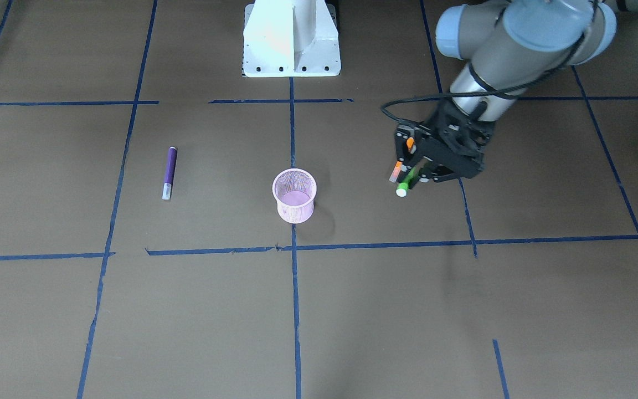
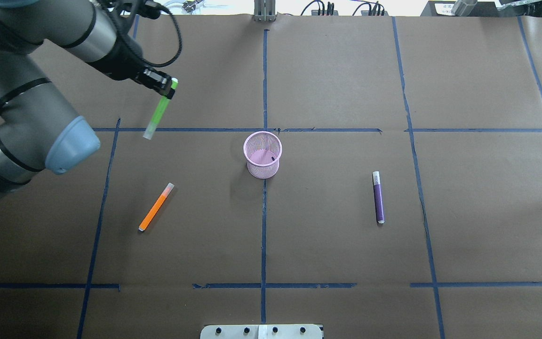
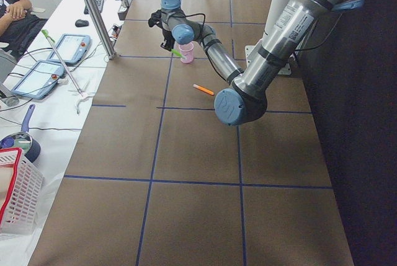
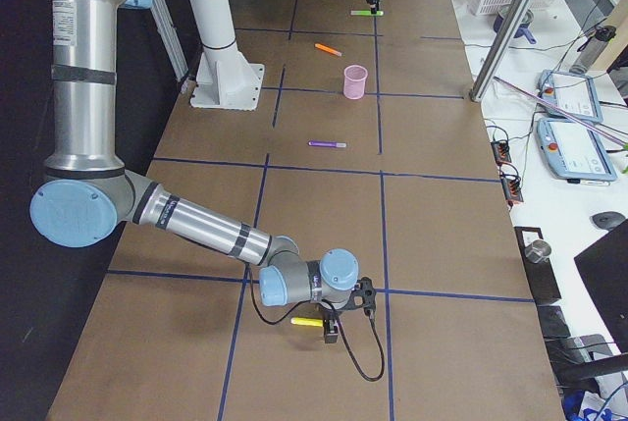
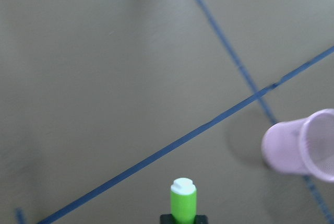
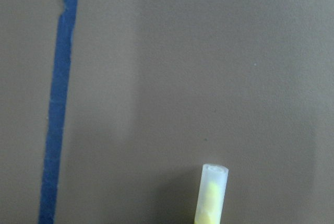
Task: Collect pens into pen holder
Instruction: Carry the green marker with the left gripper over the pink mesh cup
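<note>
Overhead exterior view is the one to go by here. Nearest the robot, the orange pen (image 2: 156, 207) lies flat on the robot's side of the pen holder (image 2: 262, 154), off to its left. The purple pen (image 2: 378, 197) lies flat off to the holder's right. Both are well apart from it and neither looks like trouble.

The worry is past the holder, on its left. Your left gripper (image 2: 166, 89) has its fingers pinched on the green pen (image 2: 157, 115) close to one end, up off the table (image 2: 327, 245), with the rest hanging out tilted. With a grip that far out, I'd guess the pen could swivel or slide loose on the way over. It could also come in slanted, catch the rim and knock that light mesh cup over.

Farthest off, well away from the holder on its right, the right gripper (image 4: 331, 333) sits by the yellow pen (image 4: 306, 322). I can't tell what its fingers are doing.

The holder stands upright, and I see no pen in it.
</note>
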`<state>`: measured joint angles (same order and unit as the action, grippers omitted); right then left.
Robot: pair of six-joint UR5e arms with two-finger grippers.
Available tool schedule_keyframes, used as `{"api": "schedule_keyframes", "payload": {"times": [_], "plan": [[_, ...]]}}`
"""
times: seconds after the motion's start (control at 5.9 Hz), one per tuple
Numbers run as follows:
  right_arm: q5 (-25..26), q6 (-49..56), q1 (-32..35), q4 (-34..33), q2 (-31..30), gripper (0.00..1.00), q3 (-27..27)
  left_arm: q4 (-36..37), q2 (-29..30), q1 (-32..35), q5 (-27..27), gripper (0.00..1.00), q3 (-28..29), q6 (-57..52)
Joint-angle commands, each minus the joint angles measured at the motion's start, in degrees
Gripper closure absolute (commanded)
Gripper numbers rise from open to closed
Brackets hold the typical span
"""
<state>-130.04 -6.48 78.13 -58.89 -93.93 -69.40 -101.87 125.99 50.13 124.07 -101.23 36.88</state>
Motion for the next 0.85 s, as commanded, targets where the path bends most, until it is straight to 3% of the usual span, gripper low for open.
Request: {"api": "schedule_keyframes", "payload": {"times": [0.0, 0.17, 0.68], "plan": [[-0.2, 0.1, 0.0, 0.0, 0.0, 0.0, -0.4, -10.8, 3.2, -6.6, -10.4, 1.0, 2.8, 8.0], [-0.2, 0.1, 0.0, 0.0, -0.1, 0.0, -0.4, -17.3, 5.2, -8.7, -15.7, 1.0, 6.3, 11.4], [-0.5, 0.0, 0.1, -0.1, -0.6, 0.0, -1.8, -29.0, 9.7, -11.4, -23.2, 1.0, 15.0, 14.8]]}}
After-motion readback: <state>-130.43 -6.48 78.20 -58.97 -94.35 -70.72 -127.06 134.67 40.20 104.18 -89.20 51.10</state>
